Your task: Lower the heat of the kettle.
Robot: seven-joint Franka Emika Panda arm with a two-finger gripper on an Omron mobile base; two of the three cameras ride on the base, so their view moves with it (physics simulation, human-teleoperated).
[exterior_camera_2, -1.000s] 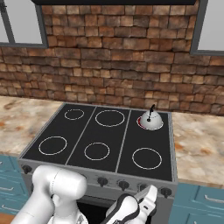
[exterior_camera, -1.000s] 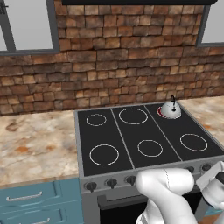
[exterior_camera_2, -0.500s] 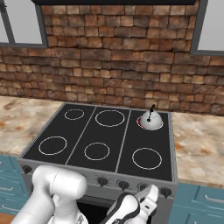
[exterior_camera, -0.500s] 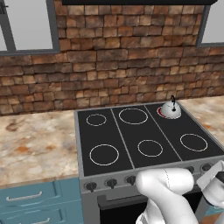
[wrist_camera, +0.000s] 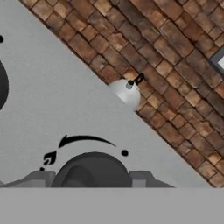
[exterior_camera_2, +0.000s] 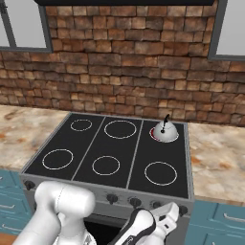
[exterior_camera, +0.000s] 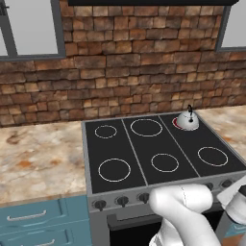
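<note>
The kettle [exterior_camera: 188, 120] sat on the back right burner [exterior_camera_2: 154, 134] of the stove [exterior_camera: 144, 158], by the brick wall [exterior_camera_2: 124, 72], and a red glow showed at the ring under it, so I judged the heat was on and the turning down not yet done. I had my hand low at the front of the stove, at the right end of the row of knobs [exterior_camera_2: 112, 197]. In the hand view a dark round knob [wrist_camera: 92, 168] stood right before me, between my fingertips [wrist_camera: 38, 178], with its curved mark above it, and the kettle's dome peeked over the stove's edge beyond. I could not tell whether my gripper [wrist_camera: 89, 181] had closed on that knob or stood open around it; the tips lay just beside it on either side. What was left, as I judged it, was to grasp and twist. The other five burners were bare, the stone counters [exterior_camera: 38, 158] lay on both sides, and nothing stood between me and the knob.
</note>
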